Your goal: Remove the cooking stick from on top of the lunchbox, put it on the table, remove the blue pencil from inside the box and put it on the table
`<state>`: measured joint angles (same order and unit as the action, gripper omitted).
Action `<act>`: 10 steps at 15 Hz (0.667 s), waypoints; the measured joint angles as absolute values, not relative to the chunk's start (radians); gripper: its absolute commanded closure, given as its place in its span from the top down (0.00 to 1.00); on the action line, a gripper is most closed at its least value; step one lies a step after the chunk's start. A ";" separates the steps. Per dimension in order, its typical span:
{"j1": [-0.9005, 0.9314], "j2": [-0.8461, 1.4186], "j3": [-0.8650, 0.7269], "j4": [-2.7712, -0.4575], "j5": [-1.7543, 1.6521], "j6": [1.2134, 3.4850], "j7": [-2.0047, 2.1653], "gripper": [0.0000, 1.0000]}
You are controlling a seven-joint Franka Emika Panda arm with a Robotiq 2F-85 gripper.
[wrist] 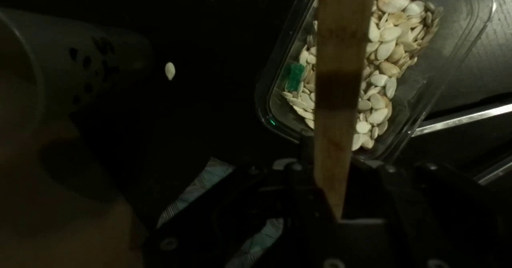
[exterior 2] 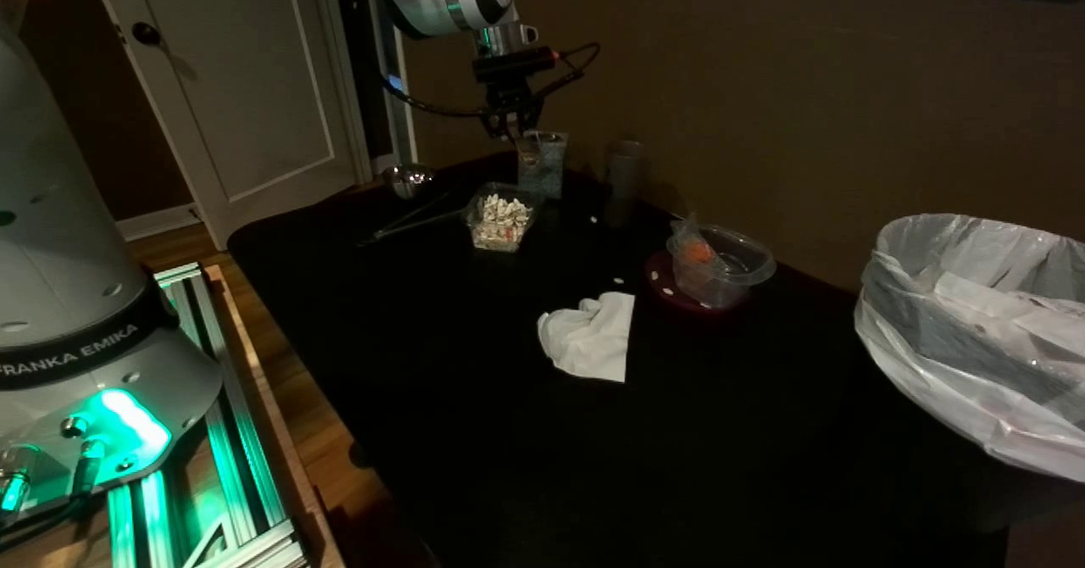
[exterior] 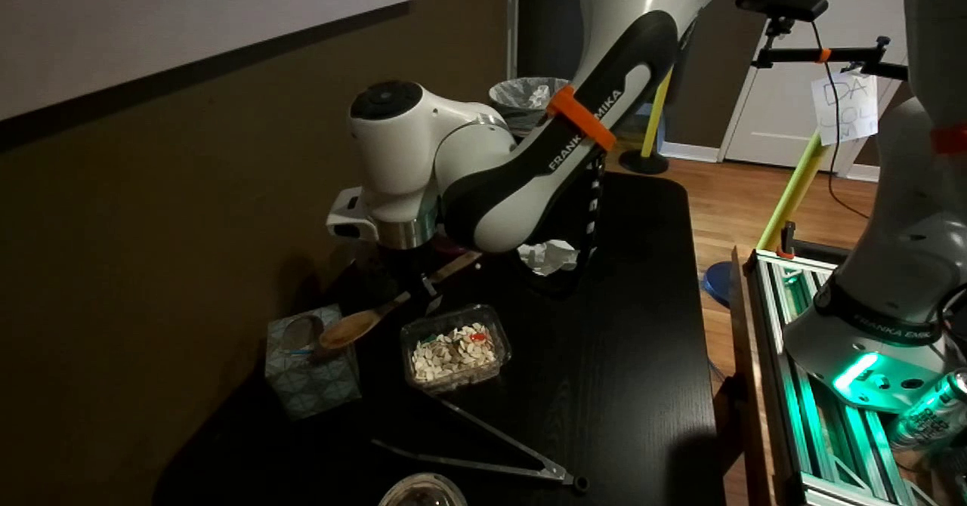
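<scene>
Arm base (exterior: 869, 336): beside the black table (exterior: 627, 340), a green light glowing on it.
Forearm (exterior: 559, 155): in an exterior view, slanting down over the tabletop from upper right to lower left.
Wrist (exterior: 389, 151): bent at the forearm's end, metal flange (exterior: 408, 232) facing down.
Gripper (exterior: 427, 294): pointing downward above the table, closed to the thickness of a handle, clasping the wooden spoon (exterior: 359, 327).
Wooden spoon: in the air, held partway along its handle; bowl overlaps the tissue box (exterior: 317, 385) in that exterior view, contact impossible to tell; in the wrist view the handle crosses in front of the pumpkin seeds (wrist: 384, 48).
Plastic container (wrist: 460, 20): on the table, holding the seeds, a green piece (wrist: 295, 77) among them.
Tissue box: upright near the container, a thin blue strip (exterior: 301, 352) at its top opening, too small to identify.
Metal tongs (exterior: 554, 473): lying spread on the table near the container.
</scene>
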<state>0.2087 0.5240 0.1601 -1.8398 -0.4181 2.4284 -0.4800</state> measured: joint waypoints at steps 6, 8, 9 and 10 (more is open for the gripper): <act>0.145 0.539 0.134 -1.858 -0.334 2.430 -0.402 0.02; 0.144 0.539 0.134 -1.858 -0.330 2.430 -0.402 0.02; 0.144 0.539 0.133 -1.857 -0.330 2.430 -0.400 0.02; 0.143 0.539 0.130 -1.856 -0.329 2.430 -0.393 0.02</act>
